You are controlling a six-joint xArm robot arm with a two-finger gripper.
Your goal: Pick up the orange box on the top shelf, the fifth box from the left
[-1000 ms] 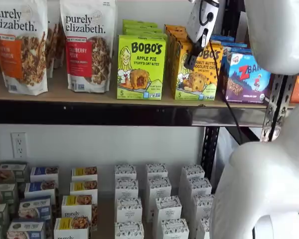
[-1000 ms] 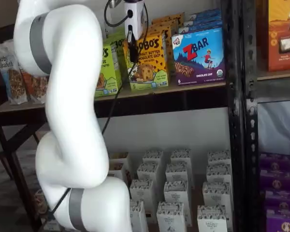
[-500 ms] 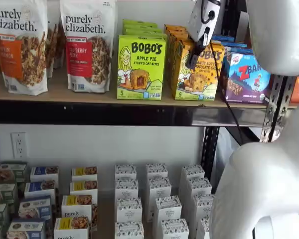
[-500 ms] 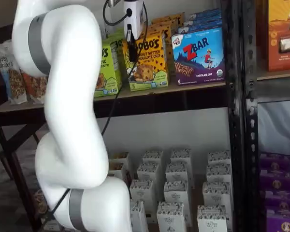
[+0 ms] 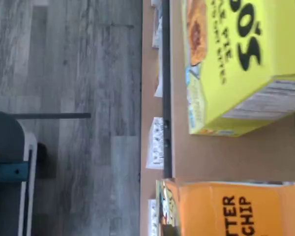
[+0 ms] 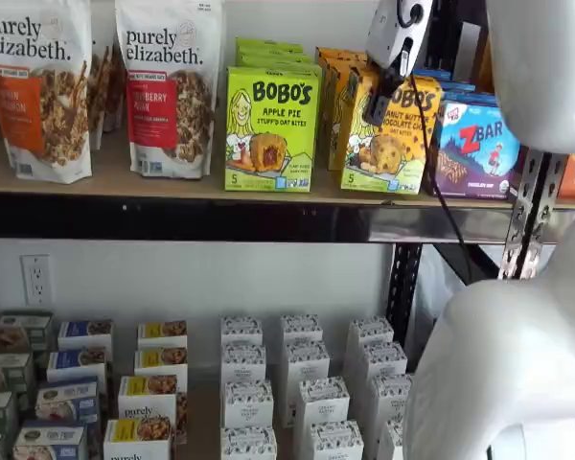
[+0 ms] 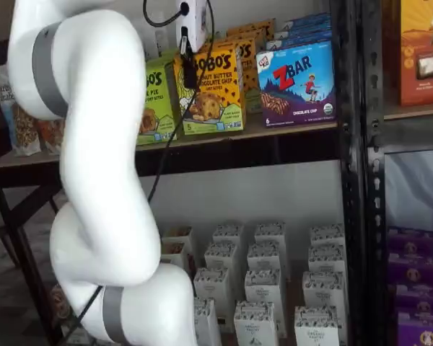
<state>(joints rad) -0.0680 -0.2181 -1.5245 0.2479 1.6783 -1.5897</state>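
Shelf views, both: the gripper [image 6: 381,99], a white body with black fingers, hangs from above in front of the orange box [image 6: 388,134], its fingers over the box's upper left face. They appear side-on as one dark shape, so I cannot tell how wide the claw is; the same holds in a shelf view where the gripper [image 7: 190,75] covers the box's top left corner. A black cable [image 6: 431,182] trails down beside it.

The orange box [image 7: 211,92] is held upright at the front edge of the top shelf [image 6: 172,187], with more orange cartons lined up behind it. Just beside it on one side is the green box [image 6: 270,129], on the other the blue box [image 7: 297,85]; granola bags [image 6: 168,86] stand further along. Small white boxes [image 6: 302,383] fill the lower level.

Wrist view: the orange box [image 5: 231,209] and the green box [image 5: 241,64] appear close up with bare shelf board [image 5: 211,157] between them and grey floor [image 5: 78,73] beyond the edge.

Step in hand, as judged: the box is gripped and being moved out, lift begun, since the box has moved along with the gripper. The next move calls for keeping a firm hold on the carton and a straight pull clear of both neighbours.
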